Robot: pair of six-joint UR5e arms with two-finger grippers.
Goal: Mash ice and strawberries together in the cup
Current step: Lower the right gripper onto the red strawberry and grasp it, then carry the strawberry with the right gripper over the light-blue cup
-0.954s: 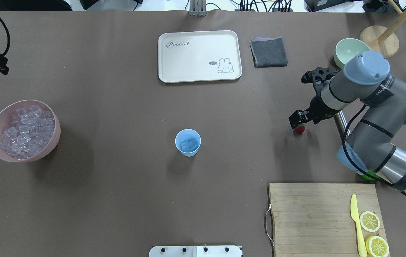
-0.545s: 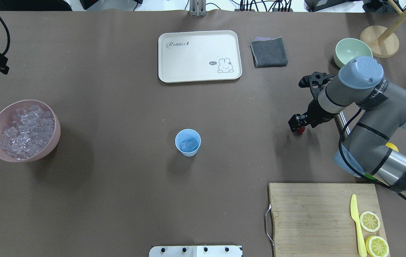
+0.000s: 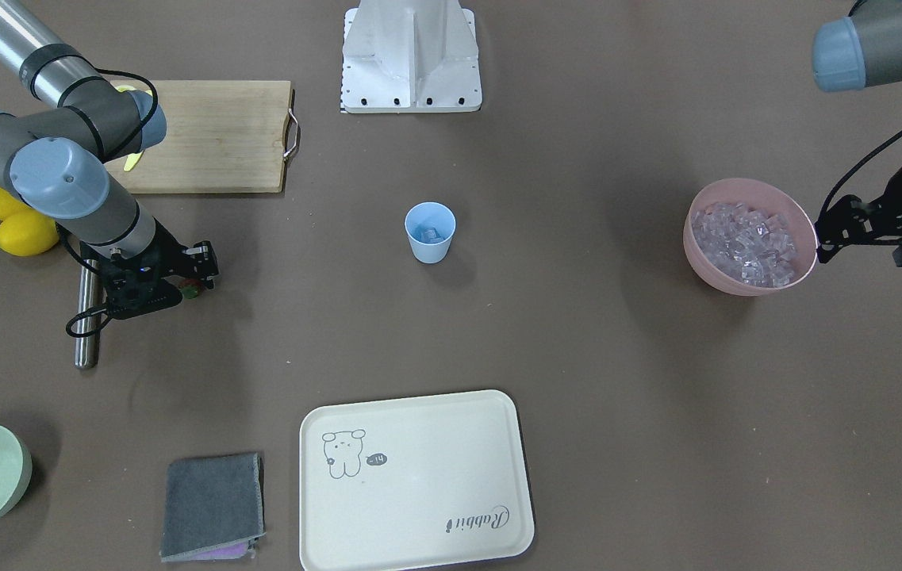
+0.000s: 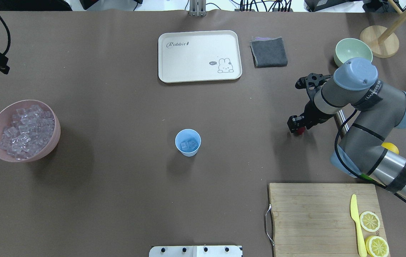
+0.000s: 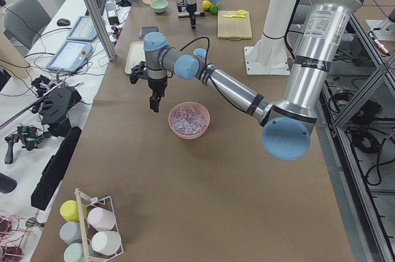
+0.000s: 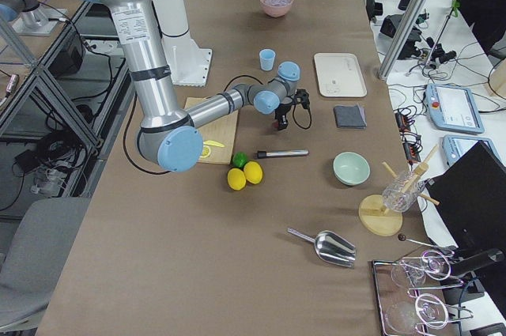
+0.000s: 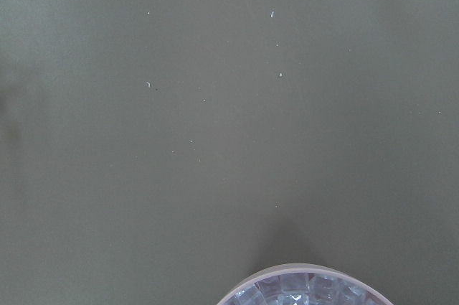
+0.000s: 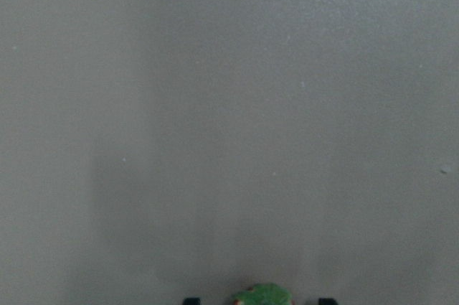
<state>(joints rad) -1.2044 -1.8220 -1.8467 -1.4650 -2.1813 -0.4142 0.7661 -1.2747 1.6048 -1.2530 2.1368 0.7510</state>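
From across the worktop (image 3: pixel 593 349), the right tool (image 3: pixel 195 281) stands low over the strawberry (image 3: pixel 192 291), well apart from the light blue cup (image 3: pixel 429 243). The cup sits mid-worktop with a few cubes of ice (image 3: pixel 428 233) inside. The left tool (image 3: pixel 823 241) hangs just beside the pink bowl (image 3: pixel 695 247), which is heaped with more cubes; I cannot tell whether it is open or closed.

From overhead, the strawberry peeps out red beneath the right tool's tip.

The right wrist camera catches the green cap at its bottom edge between two dark fingertips (image 8: pixel 191 301), with a gap on either side, so that tool is open astride the fruit.

The left wrist camera shows bare worktop and the bowl's rim.
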